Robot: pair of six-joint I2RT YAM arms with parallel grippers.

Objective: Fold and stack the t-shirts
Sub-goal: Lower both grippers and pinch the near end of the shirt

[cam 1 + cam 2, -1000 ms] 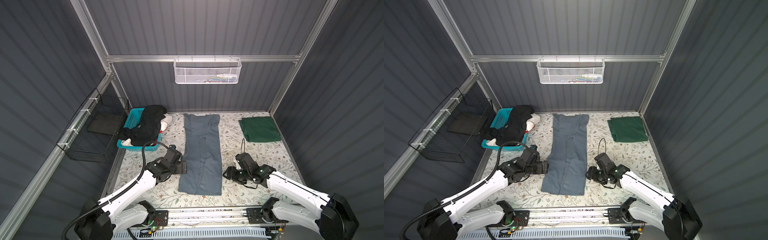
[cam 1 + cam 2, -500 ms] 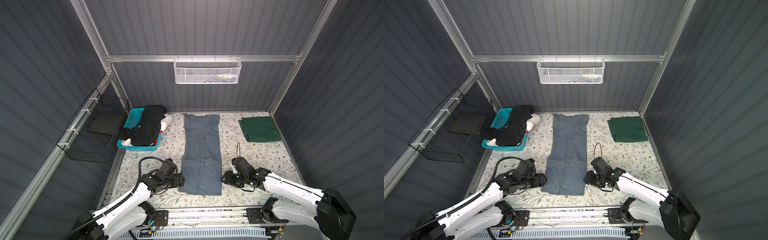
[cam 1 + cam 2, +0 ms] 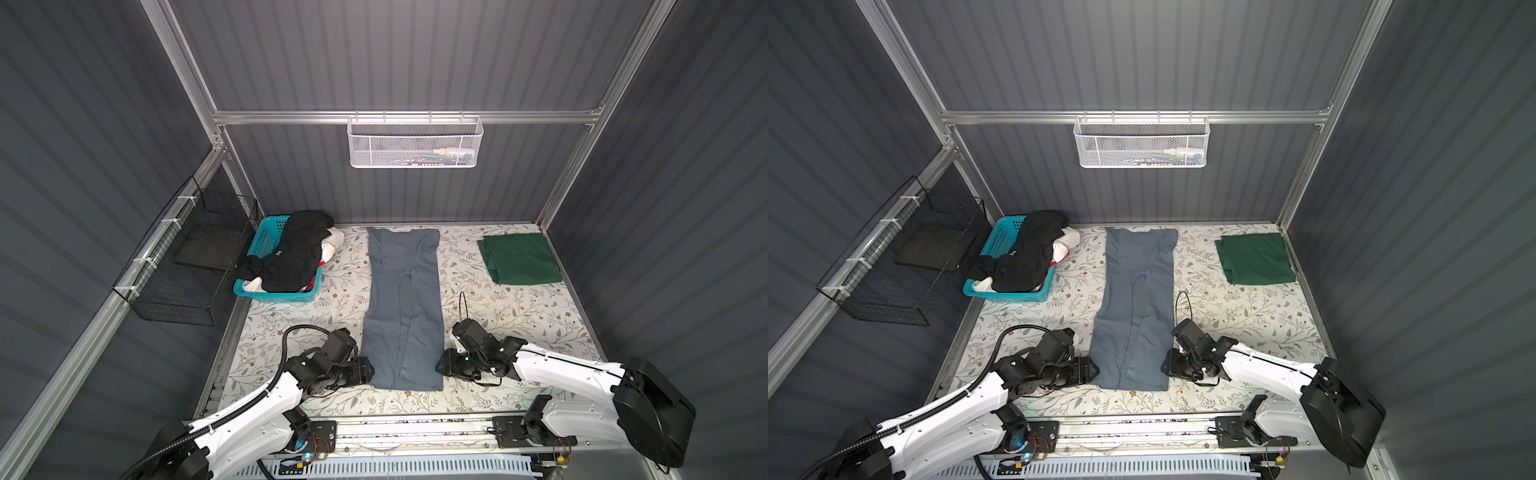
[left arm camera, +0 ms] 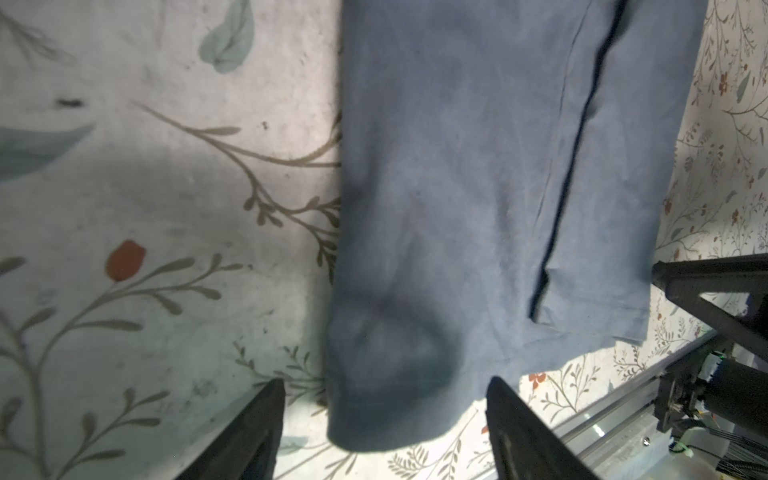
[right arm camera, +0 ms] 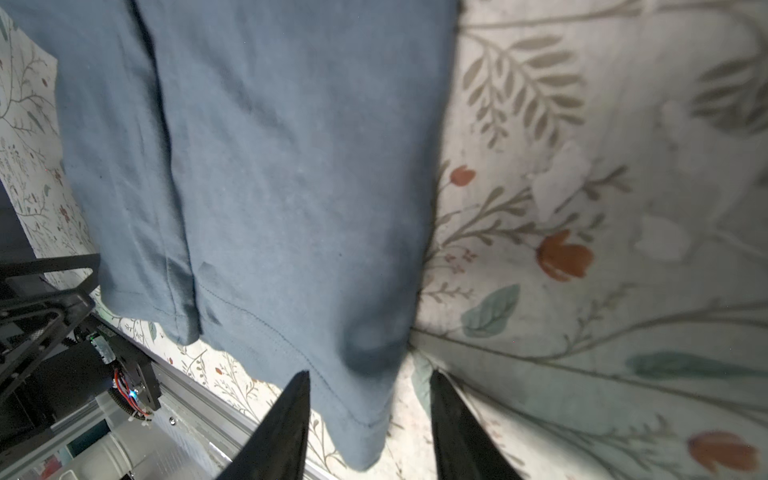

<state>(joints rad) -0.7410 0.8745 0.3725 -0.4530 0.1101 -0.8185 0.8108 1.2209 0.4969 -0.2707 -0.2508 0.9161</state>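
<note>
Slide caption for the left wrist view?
Open left gripper around a hem corner of the blue-grey t-shirt on the floral table cover.

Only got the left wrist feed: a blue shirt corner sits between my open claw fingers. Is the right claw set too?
Observer: Right claw straddles the other near corner of the blue shirt, open, not pinching.
Operator: Any shirt folded?
Observer: Green shirt, folded, lies far right.
Operator: The rest?
Observer: Black shirt tops a heap in the basket, far left.

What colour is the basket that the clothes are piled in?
The basket is turquoise, clearest in a top view.
</note>
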